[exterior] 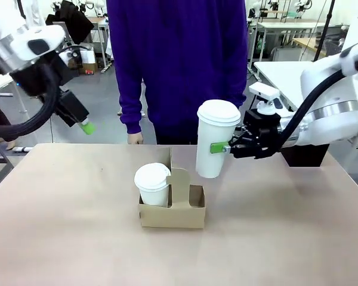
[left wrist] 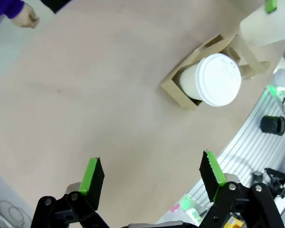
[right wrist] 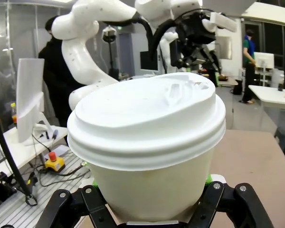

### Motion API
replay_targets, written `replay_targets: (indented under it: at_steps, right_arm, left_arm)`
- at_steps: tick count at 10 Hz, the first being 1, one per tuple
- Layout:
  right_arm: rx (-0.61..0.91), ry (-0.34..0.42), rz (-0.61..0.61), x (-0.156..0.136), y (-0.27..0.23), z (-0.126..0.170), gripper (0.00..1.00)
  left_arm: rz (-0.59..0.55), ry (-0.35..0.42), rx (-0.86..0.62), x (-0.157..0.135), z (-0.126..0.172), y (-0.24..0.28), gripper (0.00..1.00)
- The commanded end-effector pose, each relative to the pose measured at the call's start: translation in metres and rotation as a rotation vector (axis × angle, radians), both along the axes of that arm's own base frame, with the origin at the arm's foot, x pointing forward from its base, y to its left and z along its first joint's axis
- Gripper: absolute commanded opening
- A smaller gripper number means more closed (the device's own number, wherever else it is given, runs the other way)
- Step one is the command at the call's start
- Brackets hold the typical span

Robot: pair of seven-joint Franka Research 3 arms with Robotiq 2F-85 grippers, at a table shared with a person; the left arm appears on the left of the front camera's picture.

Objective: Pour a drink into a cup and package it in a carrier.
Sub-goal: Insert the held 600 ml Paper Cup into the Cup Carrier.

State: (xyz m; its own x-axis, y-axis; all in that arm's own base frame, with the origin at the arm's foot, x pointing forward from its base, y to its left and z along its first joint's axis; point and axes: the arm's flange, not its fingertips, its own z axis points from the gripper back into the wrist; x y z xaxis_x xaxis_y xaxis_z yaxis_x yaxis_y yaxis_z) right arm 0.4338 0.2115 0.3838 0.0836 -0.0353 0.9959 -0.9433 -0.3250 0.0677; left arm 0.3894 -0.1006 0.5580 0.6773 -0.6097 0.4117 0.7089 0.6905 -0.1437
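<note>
A tall white lidded cup (exterior: pixel 213 143) hangs upright in the air just right of the carrier (exterior: pixel 173 213), with my right gripper (exterior: pixel 221 148) shut on its side. In the right wrist view that cup (right wrist: pixel 147 137) stands between the fingers of my right gripper (right wrist: pixel 149 211). The brown cardboard carrier holds another lidded white cup (exterior: pixel 153 183) in its left slot; its right slot is vacant. My left gripper (left wrist: pixel 152 173) is open and holds nothing, raised at the far left (exterior: pixel 83 123), looking down on the carrier (left wrist: pixel 179 92) and its cup (left wrist: pixel 217 80). The drink is hidden under the lids.
A person in a purple top (exterior: pixel 179 59) stands at the far side of the table, one hand (exterior: pixel 134 138) near its edge. The tan tabletop (exterior: pixel 65 220) is bare around the carrier. Aluminium framing (left wrist: pixel 256 147) runs along my side.
</note>
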Motion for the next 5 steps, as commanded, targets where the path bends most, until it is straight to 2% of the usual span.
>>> replay_targets:
  at_steps: [1, 3, 5]
  right_arm:
    - [0.026, -0.018, 0.026, 0.005, 0.017, -0.006, 0.8]
    - [0.029, -0.015, 0.044, 0.002, 0.03, -0.021, 0.8]
    - [0.026, -0.028, 0.029, 0.005, 0.035, -0.034, 0.8]
  left_arm:
    - [-0.065, -0.062, -0.09, -0.004, -0.021, 0.023, 1.0]
    - [-0.128, -0.105, -0.146, -0.005, -0.038, 0.046, 1.0]
    - [-0.183, -0.111, -0.205, -0.004, -0.053, 0.063, 1.0]
